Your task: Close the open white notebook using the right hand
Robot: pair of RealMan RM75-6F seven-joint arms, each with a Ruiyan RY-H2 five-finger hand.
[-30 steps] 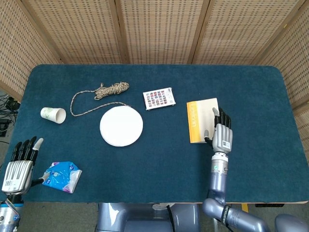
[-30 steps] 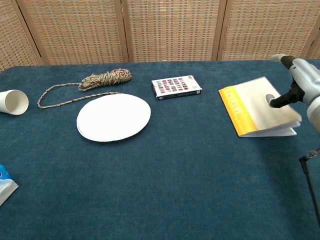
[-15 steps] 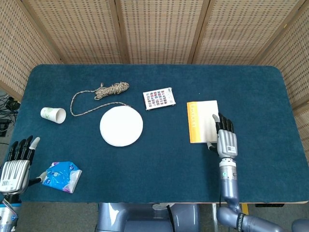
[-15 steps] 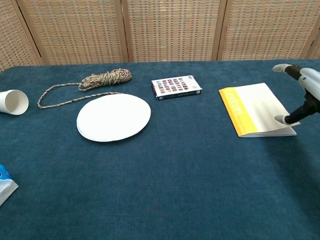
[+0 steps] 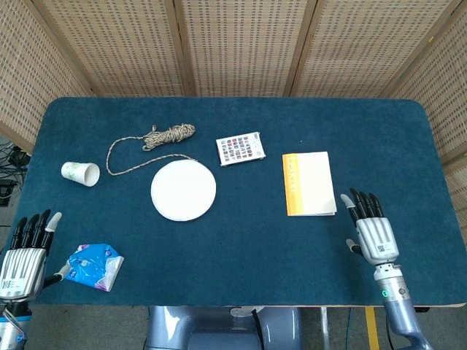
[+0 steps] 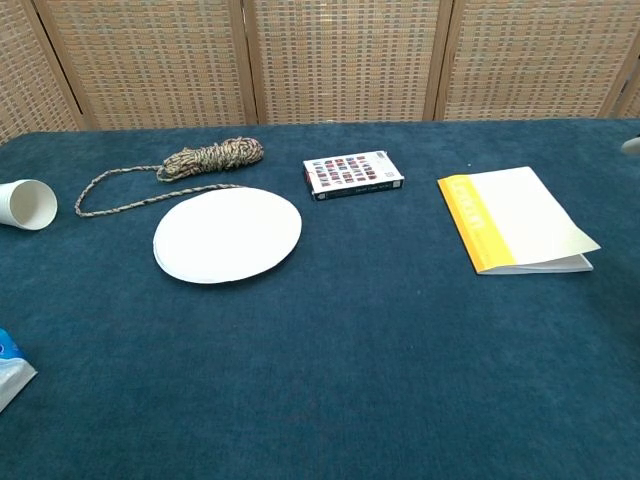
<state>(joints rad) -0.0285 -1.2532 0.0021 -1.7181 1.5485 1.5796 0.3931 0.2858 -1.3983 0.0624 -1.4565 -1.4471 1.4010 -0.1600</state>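
Observation:
The white notebook (image 5: 309, 183) with a yellow spine strip lies closed on the blue table, right of centre; in the chest view the notebook (image 6: 515, 231) shows its cover's near corner lifted a little. My right hand (image 5: 372, 231) hovers open, fingers spread, near the front edge, down and to the right of the notebook and apart from it. It holds nothing. My left hand (image 5: 23, 251) is open at the front left corner, over the table top.
A white round plate (image 5: 183, 189) sits mid-table, with a coiled rope (image 5: 157, 138) behind it and a patterned card box (image 5: 240, 149) to its right. A paper cup (image 5: 80, 173) lies on its side at left. A blue packet (image 5: 93, 265) rests by my left hand.
My right hand has lifted off the notebook and pulled back toward the front right, leaving the chest view. The notebook cover has settled flat. My left hand barely moved.

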